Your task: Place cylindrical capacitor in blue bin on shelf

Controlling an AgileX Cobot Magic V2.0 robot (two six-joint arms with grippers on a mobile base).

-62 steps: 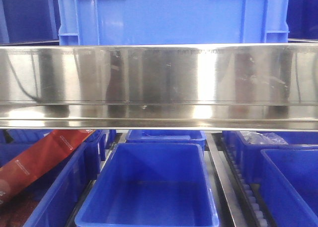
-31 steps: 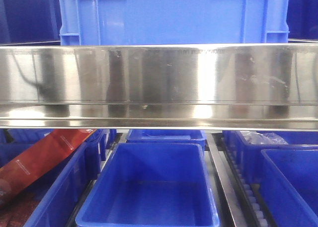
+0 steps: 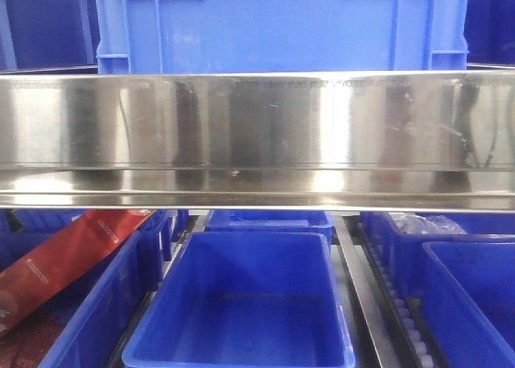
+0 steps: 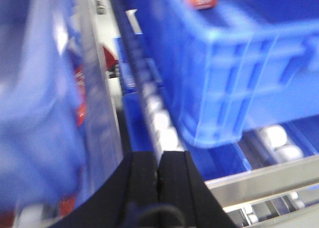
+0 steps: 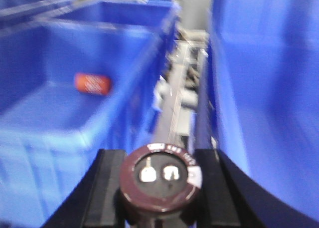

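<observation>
The right jaws pinch the cylindrical capacitor by its sides, one black finger on each flank. Its dark brown end faces the right wrist camera, showing two small silvery terminals. It is held in the air, in the gap between a blue bin on the left and a tall blue wall on the right, and lies in neither. A small orange-red object rests on the floor of that left bin, though blur hides what it is.

The left jaws are pressed together with nothing between them, above a line of pale rollers that runs beside another blue crate; this view is blurred too.

From the front, the shelf shows its mirror-like steel rail across the middle. A large blue crate stands on it. Below it sits an open blue bin, with a red packet leaning at the left and a clear plastic bag at the right
</observation>
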